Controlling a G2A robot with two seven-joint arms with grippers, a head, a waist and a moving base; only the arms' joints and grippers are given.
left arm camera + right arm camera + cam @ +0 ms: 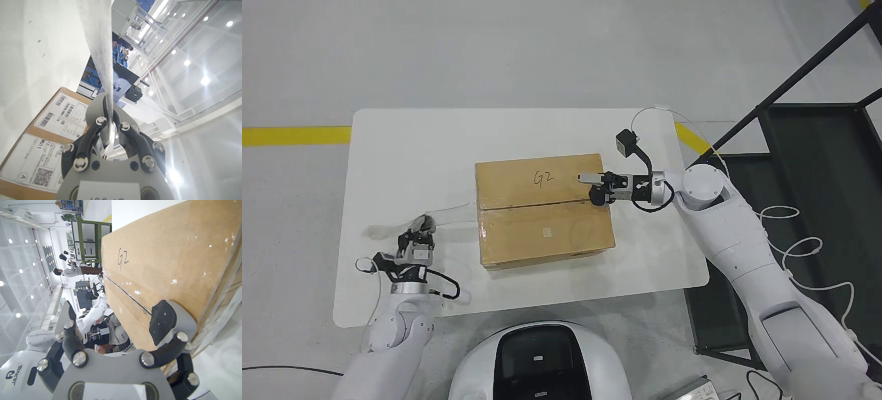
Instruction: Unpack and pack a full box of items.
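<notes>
Box point(544, 210) closed; R end effector point(594, 186) open at seam, L end effector point(418, 241) pinching tape strip point(103, 56).

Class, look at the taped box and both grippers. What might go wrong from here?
The left gripper is shut on a strip of tape running towards the box; a hard pull might snap the strip or drag the box. The right gripper is open at the end of the seam, one finger over the box, so it may slip off instead of steadying it.
</notes>
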